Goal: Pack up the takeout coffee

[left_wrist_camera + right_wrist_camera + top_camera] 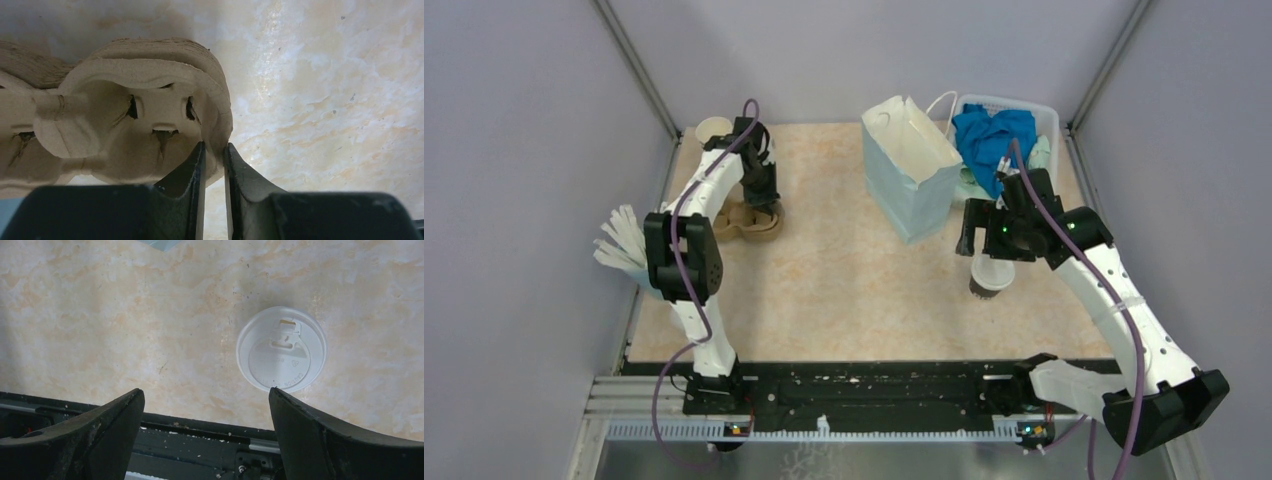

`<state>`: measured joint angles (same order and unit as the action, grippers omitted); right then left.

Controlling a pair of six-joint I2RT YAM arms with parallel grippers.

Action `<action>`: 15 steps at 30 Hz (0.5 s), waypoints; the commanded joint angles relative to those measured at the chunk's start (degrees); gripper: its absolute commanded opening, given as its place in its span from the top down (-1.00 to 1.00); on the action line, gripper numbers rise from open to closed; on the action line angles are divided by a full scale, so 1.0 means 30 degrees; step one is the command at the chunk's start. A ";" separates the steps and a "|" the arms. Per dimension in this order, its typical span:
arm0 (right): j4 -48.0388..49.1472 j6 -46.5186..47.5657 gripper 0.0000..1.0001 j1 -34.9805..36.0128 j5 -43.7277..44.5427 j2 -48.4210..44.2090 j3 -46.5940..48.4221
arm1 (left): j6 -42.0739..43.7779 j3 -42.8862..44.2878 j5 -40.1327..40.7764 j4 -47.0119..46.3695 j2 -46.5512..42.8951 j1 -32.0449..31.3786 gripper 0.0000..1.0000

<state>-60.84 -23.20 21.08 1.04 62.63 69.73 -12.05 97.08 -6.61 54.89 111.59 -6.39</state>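
The takeout coffee (991, 277), a dark brown cup with a white lid, stands on the table right of centre. In the right wrist view its lid (281, 349) shows from above. My right gripper (987, 243) hovers just above and behind it, open and empty (206, 392), with the lid ahead of the right finger. My left gripper (761, 197) is at the far left, shut on the rim of a brown cardboard cup carrier (749, 222). In the left wrist view the fingers (215, 147) pinch the carrier's edge (150, 100).
A light blue paper bag (909, 170) stands open at the back centre. A white basket (1046, 115) with a blue cloth (992, 138) is behind the right gripper. A lidless cup (713, 128) stands at the back left. White stirrers (621, 238) lie at the left edge.
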 commanded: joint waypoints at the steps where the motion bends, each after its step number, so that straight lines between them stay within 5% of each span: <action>1: 0.0280 -0.0176 -0.87 -0.0054 -0.0288 -0.0629 0.0023 | 0.0081 0.1072 0.0947 0.0421 -0.1684 0.0080 0.82; 5: 0.0219 -0.0111 -0.85 -0.0054 -0.0288 -0.0814 0.0025 | 0.0236 0.1497 0.1839 0.1029 -0.2330 0.0080 1.00; 15: -0.0462 0.0735 -0.85 -0.0026 -0.0480 -0.0856 0.0714 | -0.0210 0.2416 0.2894 0.1744 -0.5506 0.0080 1.00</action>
<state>-61.10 -22.65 21.08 -0.54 61.17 69.73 -11.90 101.41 1.67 60.34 102.30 -6.35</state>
